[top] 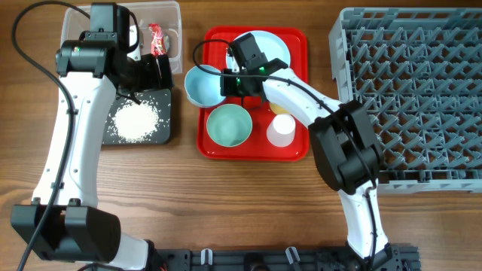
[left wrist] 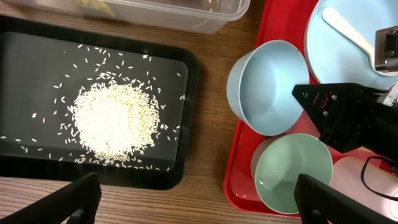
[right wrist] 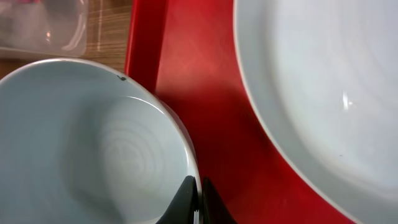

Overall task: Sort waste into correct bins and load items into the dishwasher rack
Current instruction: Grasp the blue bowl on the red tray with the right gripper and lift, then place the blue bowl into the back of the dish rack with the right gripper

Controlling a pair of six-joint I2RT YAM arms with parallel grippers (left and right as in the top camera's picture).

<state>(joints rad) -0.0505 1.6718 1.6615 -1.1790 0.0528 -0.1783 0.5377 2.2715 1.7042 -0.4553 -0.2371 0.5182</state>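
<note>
right gripper [right wrist: 198, 191] is clamped on the blue bowl [right wrist: 93, 137] by its rim, bowl sitting on the red tray [right wrist: 205, 93], presumably for lifting to the rack [top: 422, 83]; left gripper [left wrist: 202, 208] hangs wide open above the rice [left wrist: 115, 121]

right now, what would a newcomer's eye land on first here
The bright red tray at centre stands out first, with the right jaws pinched shut on the rim of the pale blue bowl at its left edge. Next come the heap of white rice in the black tray to the left, and the big grey rack filling the right side.
</note>
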